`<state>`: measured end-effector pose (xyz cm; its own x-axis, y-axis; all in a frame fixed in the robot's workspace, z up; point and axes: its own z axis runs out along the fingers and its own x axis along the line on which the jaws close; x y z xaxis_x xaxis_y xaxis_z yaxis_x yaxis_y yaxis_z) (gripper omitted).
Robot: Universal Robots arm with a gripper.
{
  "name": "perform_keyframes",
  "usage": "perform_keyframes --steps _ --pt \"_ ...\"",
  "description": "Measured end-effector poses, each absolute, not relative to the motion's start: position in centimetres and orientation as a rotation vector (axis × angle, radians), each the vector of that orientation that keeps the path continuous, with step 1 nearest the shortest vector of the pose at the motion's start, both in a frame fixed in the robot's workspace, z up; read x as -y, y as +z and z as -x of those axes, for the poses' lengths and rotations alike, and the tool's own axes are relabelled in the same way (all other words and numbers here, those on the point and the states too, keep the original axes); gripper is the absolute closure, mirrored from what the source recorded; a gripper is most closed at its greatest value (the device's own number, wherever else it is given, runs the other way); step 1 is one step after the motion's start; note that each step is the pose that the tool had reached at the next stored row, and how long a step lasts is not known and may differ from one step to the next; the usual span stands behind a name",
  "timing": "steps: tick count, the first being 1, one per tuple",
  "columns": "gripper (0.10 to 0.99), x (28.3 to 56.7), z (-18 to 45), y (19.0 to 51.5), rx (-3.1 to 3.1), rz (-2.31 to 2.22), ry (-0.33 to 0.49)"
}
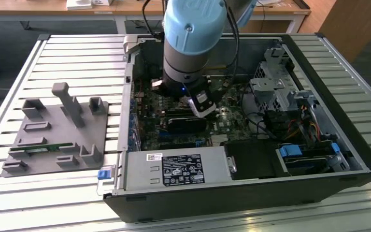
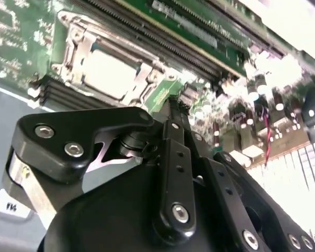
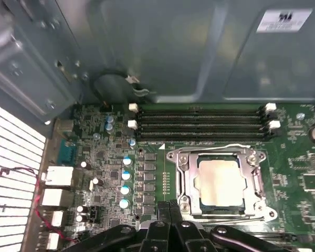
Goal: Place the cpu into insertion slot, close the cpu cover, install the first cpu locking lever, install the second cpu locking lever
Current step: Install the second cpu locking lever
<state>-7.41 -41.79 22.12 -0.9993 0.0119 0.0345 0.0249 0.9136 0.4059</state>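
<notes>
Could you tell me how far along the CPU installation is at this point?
The cpu already sits in the insertion slot, and the cpu cover frames it, apparently closed. The gripper sits beside the socket, fingers together, holding nothing. Whether either locking lever is latched is unclear.

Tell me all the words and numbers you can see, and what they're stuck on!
Black-and-white label on the silver box: print too small to read.
White sticker on the grey case wall: too blurred to read.
White tag in the second wrist view: too blurred to read.
Nothing can be quoted.
</notes>
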Motion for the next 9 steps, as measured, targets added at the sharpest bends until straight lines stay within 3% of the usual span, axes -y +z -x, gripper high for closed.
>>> perform_keyframes --steps 9 --pt "0.980 41.72 7.39 23.05 3.043 0.032 -0.646"
